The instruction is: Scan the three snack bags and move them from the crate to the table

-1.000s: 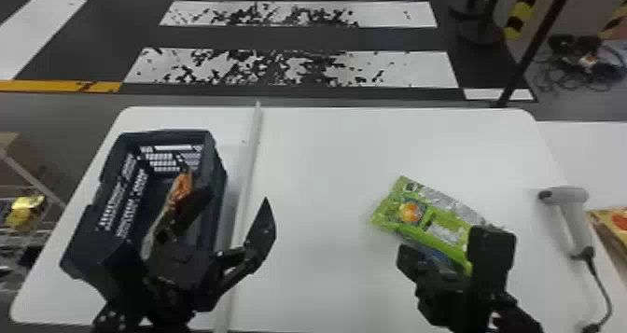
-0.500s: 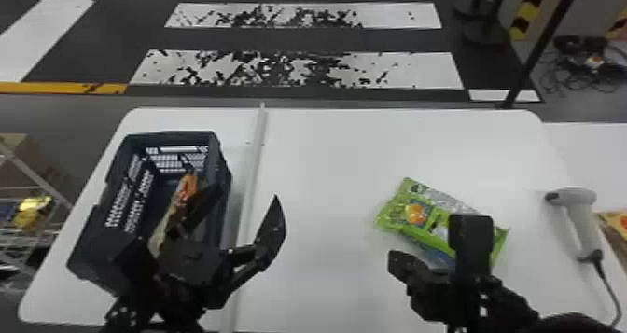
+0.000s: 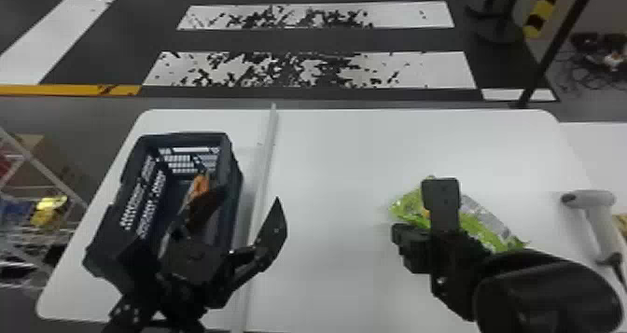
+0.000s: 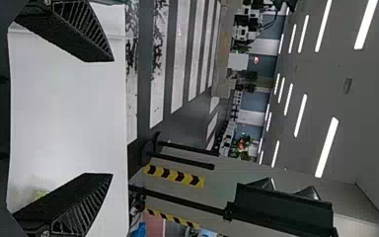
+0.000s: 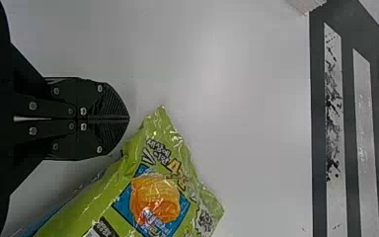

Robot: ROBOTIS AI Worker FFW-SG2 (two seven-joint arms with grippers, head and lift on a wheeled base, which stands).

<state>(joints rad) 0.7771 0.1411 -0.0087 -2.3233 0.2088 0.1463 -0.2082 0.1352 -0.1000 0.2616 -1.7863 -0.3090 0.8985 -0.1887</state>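
In the head view my left gripper (image 3: 248,197) stands open over the right side of the dark crate (image 3: 234,169). An orange-brown snack bag (image 3: 200,185) lies in the crate, partly behind a finger. The left wrist view shows that gripper (image 4: 112,117) with its fingers wide apart and nothing between them. My right gripper (image 3: 402,234) is at the near left side of a green snack bag (image 3: 405,209) on the white table (image 3: 336,169). In the right wrist view the right gripper (image 5: 128,118) is shut, beside a corner of the green bag (image 5: 153,148); a blue edge (image 5: 44,223) shows along it.
A white handheld scanner (image 3: 595,211) with its cable lies on the table's right side. A pale strip (image 3: 266,164) runs front to back just right of the crate. A wire rack (image 3: 32,215) stands off the table's left side.
The right gripper has moved left and away from the robot, its forearm now showing over the table. The head view has shifted slightly, so the crate, bag and scanner appear farther right.
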